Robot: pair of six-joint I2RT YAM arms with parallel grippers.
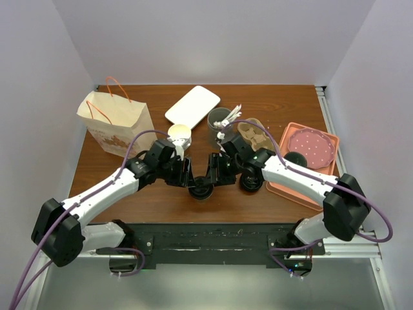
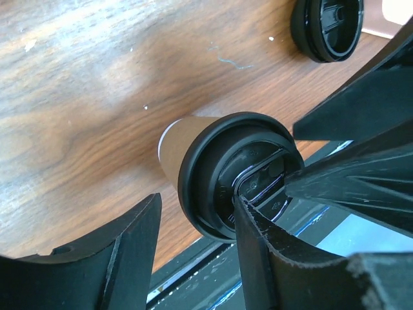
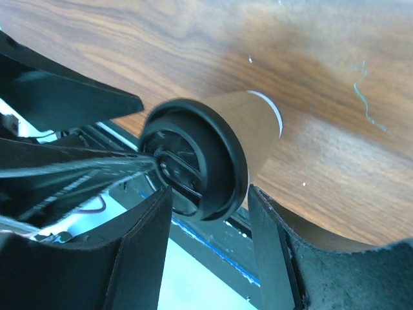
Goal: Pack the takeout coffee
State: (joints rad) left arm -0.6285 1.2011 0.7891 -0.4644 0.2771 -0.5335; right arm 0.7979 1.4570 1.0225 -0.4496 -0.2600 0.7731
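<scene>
Closing the left gripper [image 2: 197,197] partway, with the paper bag [image 1: 116,123] well apart at far left, touching one finger [image 2: 258,258] to the black lid [image 3: 193,161] of the upright coffee [image 2: 219,155] near the table [image 1: 161,200]'s front edge, meeting the spread right gripper [image 3: 210,190], apparently finishing the lidding, not yet bagging.

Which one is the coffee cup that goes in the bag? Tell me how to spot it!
Look at the near middle of the brown wooden table, where the left arm meets the right arm. The small brown paper cup with a round black plastic lid stands there. The stacked cream cups behind have no lid, and the loose black lid beside it has no cup.
</scene>
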